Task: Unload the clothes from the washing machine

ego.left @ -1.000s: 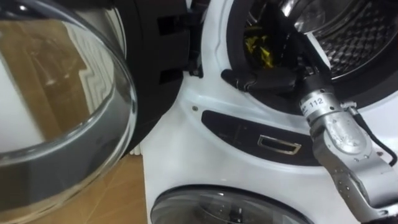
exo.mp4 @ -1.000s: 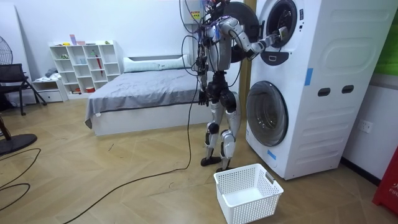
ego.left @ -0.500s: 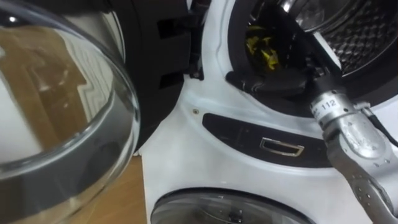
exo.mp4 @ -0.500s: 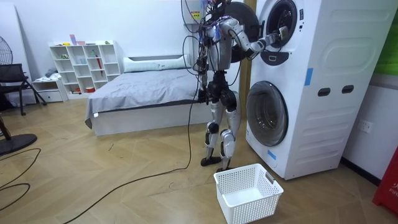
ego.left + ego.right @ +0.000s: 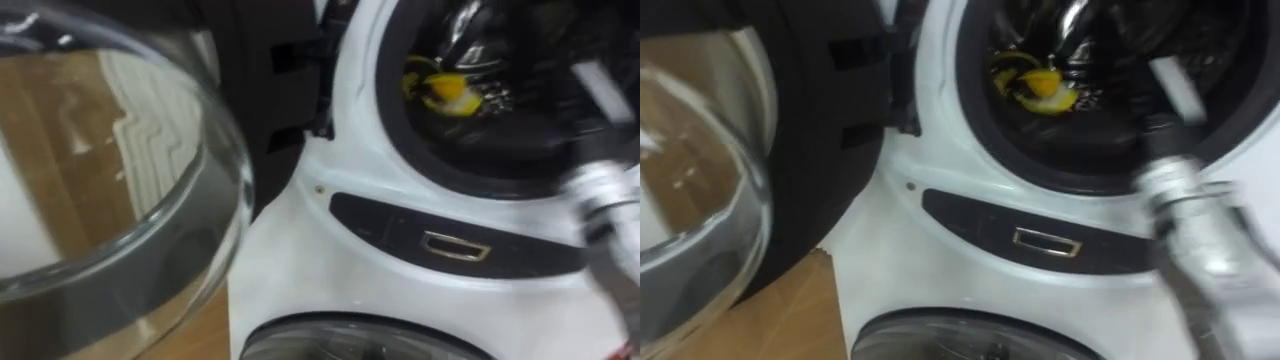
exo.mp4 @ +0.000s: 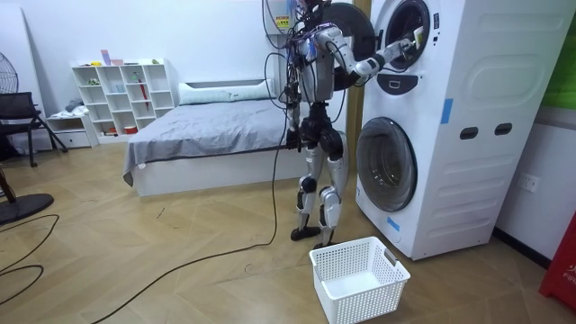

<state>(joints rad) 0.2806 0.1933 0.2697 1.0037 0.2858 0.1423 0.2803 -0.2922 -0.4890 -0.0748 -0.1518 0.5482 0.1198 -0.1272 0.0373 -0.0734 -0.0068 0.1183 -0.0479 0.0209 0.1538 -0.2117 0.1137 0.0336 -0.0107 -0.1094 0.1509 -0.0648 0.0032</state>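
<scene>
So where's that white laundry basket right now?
In the room view the white basket sits on the wooden floor, close by the robot's feet and in front of the lower washing machine.

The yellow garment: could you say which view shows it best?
The right eye view: the yellow garment lies unobstructed in the open drum. The left eye view shows much the same; the room view, too small to tell.

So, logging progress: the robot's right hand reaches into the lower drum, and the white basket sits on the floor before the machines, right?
No: the right hand reaches into the upper drum, not the lower, as the room view shows. The white basket does sit on the floor before the machines.
</scene>
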